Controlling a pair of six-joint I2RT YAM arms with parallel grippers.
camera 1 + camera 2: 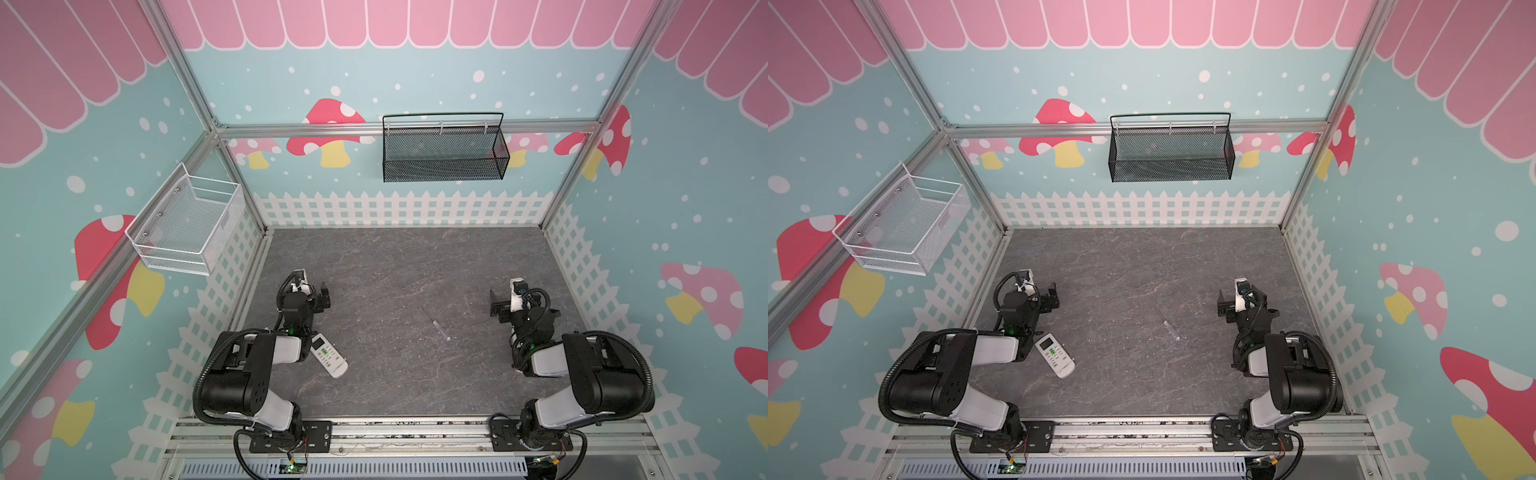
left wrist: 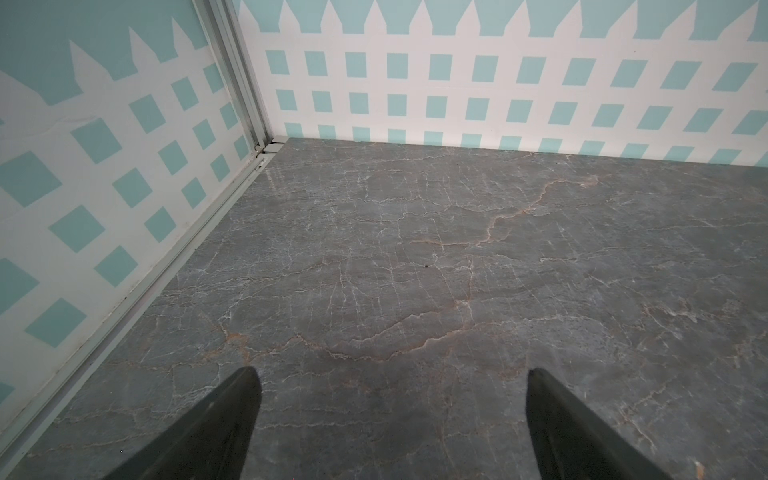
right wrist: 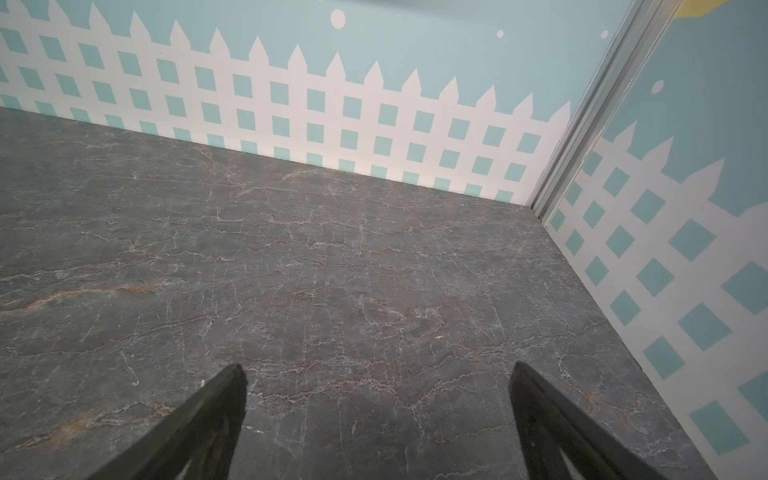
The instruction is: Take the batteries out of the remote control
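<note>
Both claws released and empty above the grey marble-look surface; the unloading is not yet begun.

From the left: the left claw hangs with its jaws spread wide and holds nothing, and its wrist view shows only bare stone. Nearer the arm's base, partly under that arm, the white rectangular remote control lies buttons-up. Its battery door would therefore face down, and the batteries, nowhere in sight, are probably inside it, though no view confirms this. Mid-surface lies the slim clear-handled screwdriver, apart from everything, likely set there as a prying tool within either arm's reach. The right claw hangs equally wide and empty, well clear of both.
</note>
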